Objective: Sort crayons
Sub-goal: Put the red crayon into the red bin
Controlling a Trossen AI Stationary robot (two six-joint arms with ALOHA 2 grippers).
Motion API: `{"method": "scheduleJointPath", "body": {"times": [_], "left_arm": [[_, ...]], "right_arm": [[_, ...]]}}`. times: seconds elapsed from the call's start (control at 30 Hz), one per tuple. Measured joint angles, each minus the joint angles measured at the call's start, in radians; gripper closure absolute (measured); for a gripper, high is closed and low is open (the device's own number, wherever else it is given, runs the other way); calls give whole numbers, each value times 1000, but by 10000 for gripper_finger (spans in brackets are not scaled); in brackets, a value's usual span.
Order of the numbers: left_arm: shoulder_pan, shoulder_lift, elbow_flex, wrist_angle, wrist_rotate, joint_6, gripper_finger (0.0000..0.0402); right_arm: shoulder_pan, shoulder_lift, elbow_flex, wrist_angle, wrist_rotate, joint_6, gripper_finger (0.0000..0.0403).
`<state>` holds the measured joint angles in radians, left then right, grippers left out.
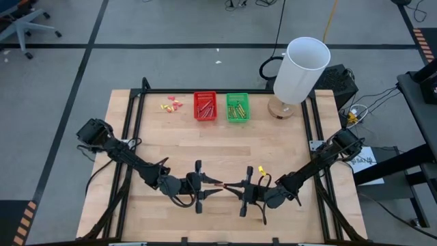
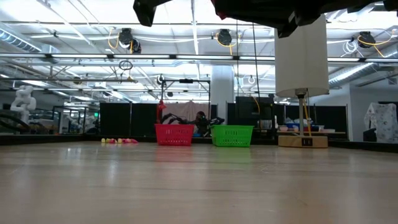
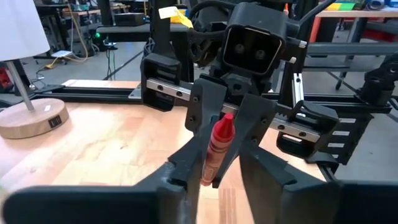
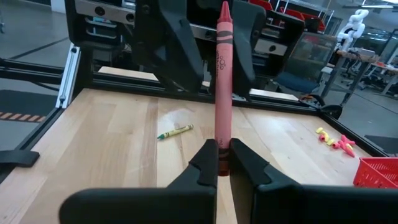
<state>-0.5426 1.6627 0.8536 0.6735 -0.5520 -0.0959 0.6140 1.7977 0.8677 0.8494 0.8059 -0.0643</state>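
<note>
A red crayon (image 1: 217, 183) is held above the table's near middle, between my two grippers, which face each other. My right gripper (image 1: 228, 186) is shut on it. My left gripper (image 1: 212, 182) is open, with its fingers (image 4: 186, 62) on either side of the crayon's pointed half without closing on it. A red basket (image 1: 205, 106) with reddish crayons and a green basket (image 1: 237, 107) with yellow-green crayons stand at the far middle. One yellow-green crayon (image 4: 174, 131) lies flat on the table under my left arm. My right gripper pinches the red crayon near its blunt end (image 4: 222, 140) between its two fingers (image 4: 205, 163). The fingers come from the table's right side and lie along the crayon. The crayon is lifted clear of the table, and its pointed tip (image 4: 224, 7) reaches toward my left gripper.
Small yellow and pink scraps (image 1: 172, 104) lie left of the red basket. A white lamp on a round wooden base (image 1: 297, 72) stands at the far right. Black frame rails (image 1: 136, 123) run along the table's sides. Bare wood lies between the baskets and the grippers.
</note>
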Motion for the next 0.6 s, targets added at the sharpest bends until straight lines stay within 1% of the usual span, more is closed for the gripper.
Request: {"method": "scheduleJointPath", "body": {"times": [0.23,0.37,0.47,0.6], "left_arm": [[0,0,0,-3,0,0,367],[-1,0,0,-3,0,4,387],[-1,0,0,-4,2,5,386],[-1,0,0,-14,2,5,381]], "right_arm": [[0,0,0,0,-4,1,401],[0,0,0,8,-35,18,399],[0,0,0,8,-48,42,377],[0,0,0,-9,-49,80,318]]}}
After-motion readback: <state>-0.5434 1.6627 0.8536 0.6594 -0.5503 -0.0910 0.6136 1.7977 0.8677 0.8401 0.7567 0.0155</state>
